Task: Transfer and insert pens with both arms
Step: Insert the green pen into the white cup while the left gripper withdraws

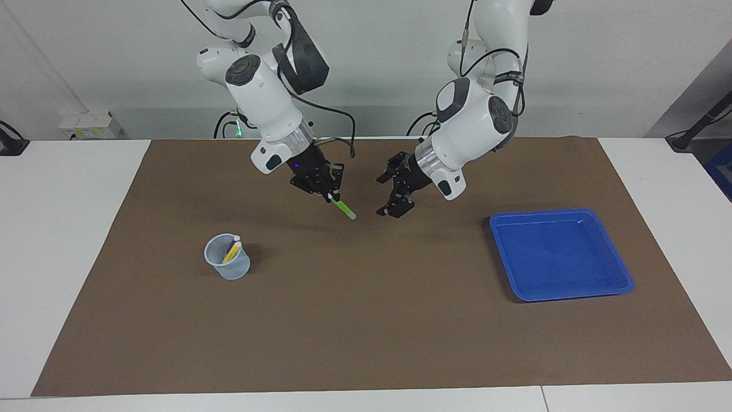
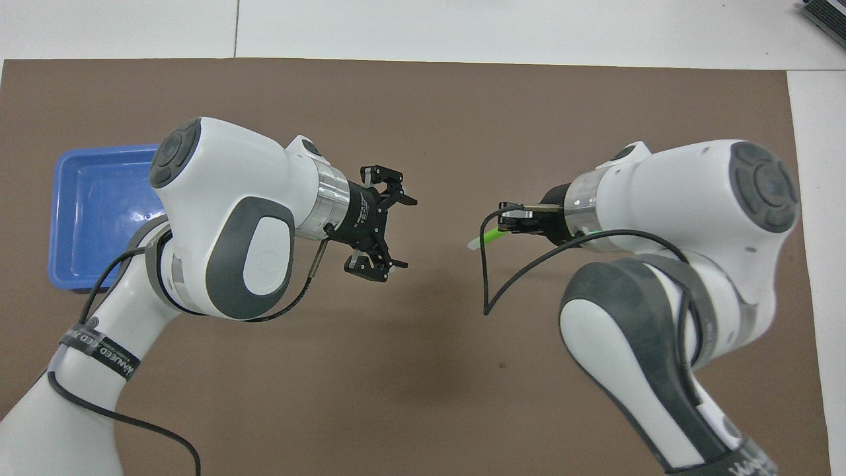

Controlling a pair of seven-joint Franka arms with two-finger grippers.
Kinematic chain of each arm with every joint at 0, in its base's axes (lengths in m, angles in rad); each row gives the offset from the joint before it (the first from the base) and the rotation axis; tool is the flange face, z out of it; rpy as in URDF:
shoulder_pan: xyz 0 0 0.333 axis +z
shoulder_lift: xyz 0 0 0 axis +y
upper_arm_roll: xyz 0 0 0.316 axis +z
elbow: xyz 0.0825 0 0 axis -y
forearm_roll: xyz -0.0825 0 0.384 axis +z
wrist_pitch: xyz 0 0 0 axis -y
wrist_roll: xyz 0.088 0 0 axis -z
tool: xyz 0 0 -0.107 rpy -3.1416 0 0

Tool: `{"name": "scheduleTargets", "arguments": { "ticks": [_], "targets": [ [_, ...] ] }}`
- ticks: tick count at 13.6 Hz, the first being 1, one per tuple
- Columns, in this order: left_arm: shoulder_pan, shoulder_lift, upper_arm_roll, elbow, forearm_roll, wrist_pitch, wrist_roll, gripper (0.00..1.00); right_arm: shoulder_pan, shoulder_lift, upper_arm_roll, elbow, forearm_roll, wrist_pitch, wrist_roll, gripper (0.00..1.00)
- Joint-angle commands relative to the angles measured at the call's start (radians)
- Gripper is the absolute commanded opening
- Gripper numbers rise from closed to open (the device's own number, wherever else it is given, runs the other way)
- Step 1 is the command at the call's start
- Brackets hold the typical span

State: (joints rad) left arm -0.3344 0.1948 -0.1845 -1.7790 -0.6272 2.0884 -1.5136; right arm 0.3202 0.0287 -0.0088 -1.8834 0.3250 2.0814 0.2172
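1. Right gripper (image 1: 333,197) is up in the air over the brown mat (image 1: 366,320), around mid-table. Fingers are clamped on the green pen (image 1: 343,208).
2. The green pen is gripped at its green end. It sticks out of the fingertips slanting downward, pale tip lowest, clear of the mat. In the overhead view it shows as a short green stub (image 2: 486,236) with a whitish end, pointing toward the left gripper.
3. Left gripper (image 1: 393,195) is also raised over the mat, beside the right gripper with a clear gap between them. Jaws are spread wide and hold nothing. The overhead view shows the same: two fingers far apart (image 2: 385,226), nothing between them.
4. The pen touches only the right gripper and is well apart from the left one.
5. A clear cup (image 1: 227,257) stands upright on the mat toward the right arm's end of the table, farther from the robots than both grippers. The yellow pen (image 1: 233,250) and purple pen (image 1: 230,247) are inside it, leaning side by side with pale ends up near the rim.
6. A blue tray (image 1: 620,273) lies flat on the mat toward the left arm's end, also farther from the robots than the grippers. No pen is in it.
7. Cup and tray are well apart, and both grippers hang over the stretch between them.
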Motion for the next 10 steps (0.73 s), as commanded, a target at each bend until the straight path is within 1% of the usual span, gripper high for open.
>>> {"name": "scheduleTargets", "arguments": {
  "ticks": [1,2,3,6,7,8,10],
  "targets": [
    [0.009,-0.043,0.013,-0.022,0.104,-0.065,0.139,1.00,-0.107,-0.045,0.007,0.003,-0.067,-0.096,-0.203,0.00],
    [0.017,-0.054,0.016,-0.022,0.162,-0.080,0.229,1.00,-0.145,-0.055,0.007,0.006,-0.093,-0.127,-0.273,0.00],
    [0.037,-0.061,0.016,-0.020,0.194,-0.090,0.328,1.00,-0.176,-0.067,0.007,0.010,-0.121,-0.156,-0.332,0.00],
    [0.119,-0.072,0.017,-0.019,0.208,-0.116,0.560,1.00,-0.246,-0.072,0.007,0.085,-0.223,-0.257,-0.467,0.00],
    [0.155,-0.072,0.016,-0.019,0.210,-0.117,0.631,1.00,-0.260,-0.072,0.007,0.090,-0.257,-0.264,-0.502,0.00],
    [0.169,-0.074,0.017,-0.019,0.222,-0.131,0.700,1.00,-0.280,-0.072,0.007,0.090,-0.274,-0.251,-0.548,0.00],
    [0.214,-0.077,0.017,-0.014,0.349,-0.146,0.902,1.00,-0.299,-0.069,0.007,0.090,-0.290,-0.222,-0.604,0.00]
  ]
}}
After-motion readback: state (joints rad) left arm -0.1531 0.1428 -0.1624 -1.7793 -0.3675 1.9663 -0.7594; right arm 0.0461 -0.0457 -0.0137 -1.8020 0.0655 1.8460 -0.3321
